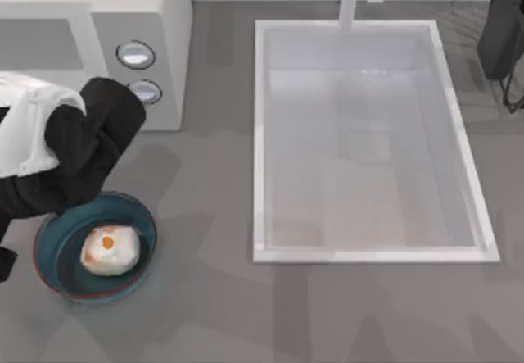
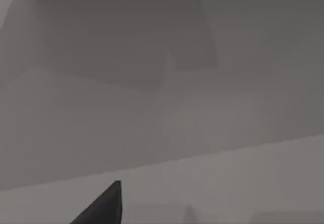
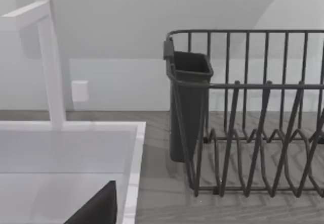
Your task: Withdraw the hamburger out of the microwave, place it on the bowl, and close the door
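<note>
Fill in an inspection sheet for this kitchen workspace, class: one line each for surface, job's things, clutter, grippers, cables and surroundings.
Surface: grey table, with a white sink set into it.
Job's things: hamburger lies in the bowl at the table's front left; microwave stands at the back left, its door looking shut.
Clutter: dark dish rack with a cutlery cup, back right.
Grippers: left arm hangs between bowl and microwave; right arm parked in front of the dish rack.
Cables: nothing seen.
Surroundings: white faucet and pale wall behind the sink.
</note>
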{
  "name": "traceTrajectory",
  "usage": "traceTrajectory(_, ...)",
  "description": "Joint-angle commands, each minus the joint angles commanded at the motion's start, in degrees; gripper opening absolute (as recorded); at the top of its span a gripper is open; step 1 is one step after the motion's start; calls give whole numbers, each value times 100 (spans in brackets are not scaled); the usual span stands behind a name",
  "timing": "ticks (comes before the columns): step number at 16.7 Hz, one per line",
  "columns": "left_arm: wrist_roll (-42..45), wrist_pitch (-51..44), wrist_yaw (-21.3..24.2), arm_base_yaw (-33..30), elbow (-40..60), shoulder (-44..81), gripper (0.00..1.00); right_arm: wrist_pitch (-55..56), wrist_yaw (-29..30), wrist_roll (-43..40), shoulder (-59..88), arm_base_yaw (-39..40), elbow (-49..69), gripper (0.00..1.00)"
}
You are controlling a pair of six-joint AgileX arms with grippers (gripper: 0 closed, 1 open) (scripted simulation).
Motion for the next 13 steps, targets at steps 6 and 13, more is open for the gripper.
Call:
traceTrajectory(6,4669,2299,1750,1215,-1971,-4227,100,0,0,0,0,0,0,100)
traceTrajectory(13,8952,4180,3893,2078,-4313,-8190,100,0,0,0,0,0,0,100)
